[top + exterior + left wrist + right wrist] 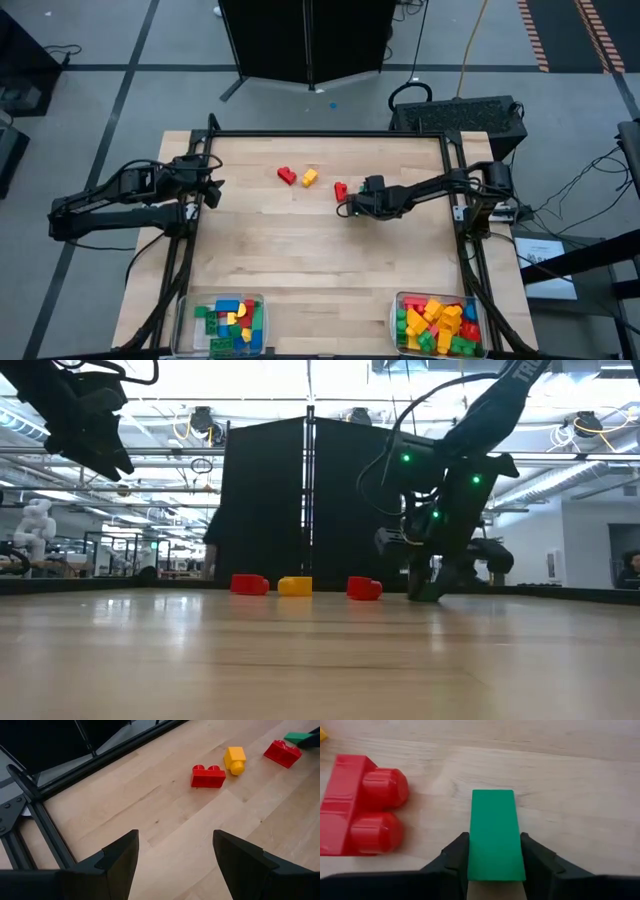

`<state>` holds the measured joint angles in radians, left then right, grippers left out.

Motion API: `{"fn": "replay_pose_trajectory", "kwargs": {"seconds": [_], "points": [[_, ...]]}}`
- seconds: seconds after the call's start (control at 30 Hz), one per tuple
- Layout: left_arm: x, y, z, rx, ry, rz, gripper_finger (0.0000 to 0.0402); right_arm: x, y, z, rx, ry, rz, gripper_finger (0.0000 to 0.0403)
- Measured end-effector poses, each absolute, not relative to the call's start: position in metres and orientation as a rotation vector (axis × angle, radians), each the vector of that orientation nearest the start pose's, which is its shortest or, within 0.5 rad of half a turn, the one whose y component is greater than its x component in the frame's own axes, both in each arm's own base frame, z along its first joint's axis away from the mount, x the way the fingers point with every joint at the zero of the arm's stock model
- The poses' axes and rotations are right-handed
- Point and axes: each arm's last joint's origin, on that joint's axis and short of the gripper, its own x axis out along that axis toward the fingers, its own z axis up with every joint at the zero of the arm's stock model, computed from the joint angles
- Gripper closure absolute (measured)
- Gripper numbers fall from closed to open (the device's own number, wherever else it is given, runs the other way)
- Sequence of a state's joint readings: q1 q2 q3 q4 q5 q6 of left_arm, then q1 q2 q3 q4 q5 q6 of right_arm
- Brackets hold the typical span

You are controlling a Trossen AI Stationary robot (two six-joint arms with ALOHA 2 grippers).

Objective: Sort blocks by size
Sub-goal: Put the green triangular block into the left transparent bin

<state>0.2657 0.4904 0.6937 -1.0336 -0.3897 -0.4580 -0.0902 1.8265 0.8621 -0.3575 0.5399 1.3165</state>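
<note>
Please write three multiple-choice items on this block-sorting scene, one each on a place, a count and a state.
1. Where is the right gripper?
A. Over a clear plastic bin
B. Low at the wooden table, beside a red studded plastic brick
C. Off the table's edge

2. How many bricks lie loose on the table apart from the one at that gripper?
A. One
B. Three
C. Six

3. What is between the right gripper's fingers?
A. Nothing
B. A yellow cube
C. A green oblong plastic brick

Answers: 1 B, the high view shows it there. 2 B, two red bricks and a yellow brick. 3 C, the right wrist view shows both fingers against its sides.
</note>
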Motion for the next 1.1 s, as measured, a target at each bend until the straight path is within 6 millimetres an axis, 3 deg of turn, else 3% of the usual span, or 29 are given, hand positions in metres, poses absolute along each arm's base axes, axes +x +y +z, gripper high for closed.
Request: {"fn": "replay_pose_trajectory", "kwargs": {"seconds": [0.13,0.27,0.43,0.57,0.67,0.83,1.1], "points": [[0.073,0.031,0.266,-0.363,0.685,0.797,0.0146,0.301,-0.038,0.108,0.823,0.730,-1.219,0.0289],[0.073,0.031,0.266,-0.363,0.685,0.797,0.0146,0.318,-0.027,0.133,0.836,0.755,-1.113,0.0289],[0.073,0.031,0.266,-0.363,0.686,0.797,0.0146,0.335,-0.011,0.197,0.742,0.759,-1.061,0.0289],[0.073,0.031,0.266,-0.365,0.686,0.799,0.0146,0.340,0.020,0.252,0.707,0.797,-1.023,0.0289],[0.073,0.031,0.266,-0.365,0.687,0.799,0.0146,0.329,0.049,0.289,0.706,0.830,-1.039,0.0289],[0.073,0.031,0.266,-0.365,0.688,0.799,0.0146,0.290,0.109,0.321,0.761,0.841,-1.127,0.0289],[0.073,0.031,0.266,-0.365,0.688,0.799,0.0146,0.238,0.197,0.320,0.992,0.770,-1.119,0.0289]]}}
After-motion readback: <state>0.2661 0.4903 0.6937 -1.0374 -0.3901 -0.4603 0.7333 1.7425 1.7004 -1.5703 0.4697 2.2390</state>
